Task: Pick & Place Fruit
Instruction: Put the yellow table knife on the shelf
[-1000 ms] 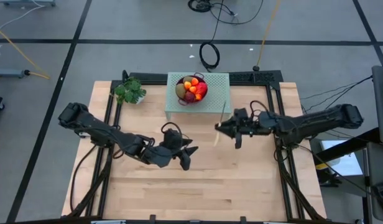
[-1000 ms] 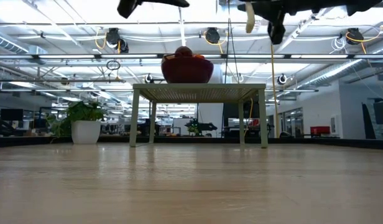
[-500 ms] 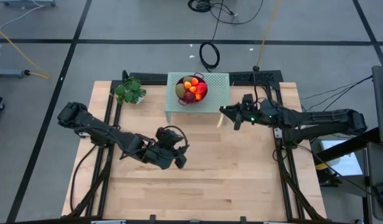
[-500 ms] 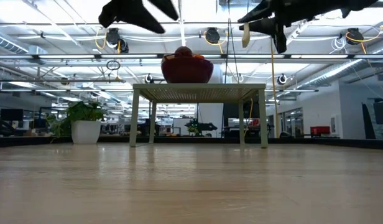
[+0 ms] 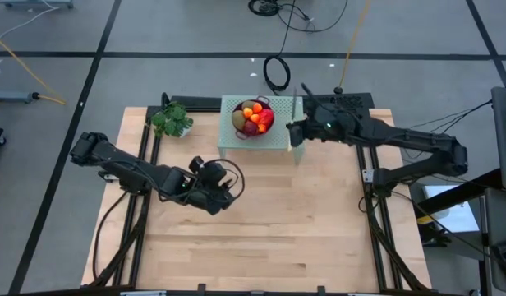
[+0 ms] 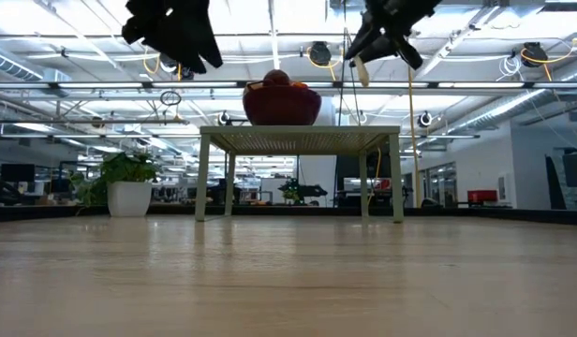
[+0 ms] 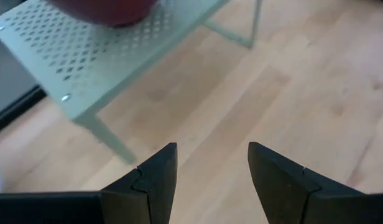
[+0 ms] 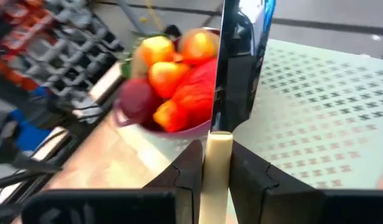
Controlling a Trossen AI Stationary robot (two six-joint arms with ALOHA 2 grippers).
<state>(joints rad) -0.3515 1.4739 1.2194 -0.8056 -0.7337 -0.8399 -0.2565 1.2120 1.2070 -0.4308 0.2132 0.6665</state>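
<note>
Wooden table (image 5: pixel 261 238): left gripper (image 5: pixel 213 191) hangs empty, fingers apart, at 7 o'clock of the small stand (image 5: pixel 291 111). Fruit (image 5: pixel 254 117) sits piled in a red bowl (image 6: pixel 281 104) on the stand. Right gripper (image 5: pixel 296 131), at 4 o'clock of the bowl, clamps a knife (image 8: pixel 229 74). Risk: the blade could knock the bowl or scatter fruit.

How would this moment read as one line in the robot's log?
right gripper: holding knife beside fruit bowl | left gripper: open, above table
</note>
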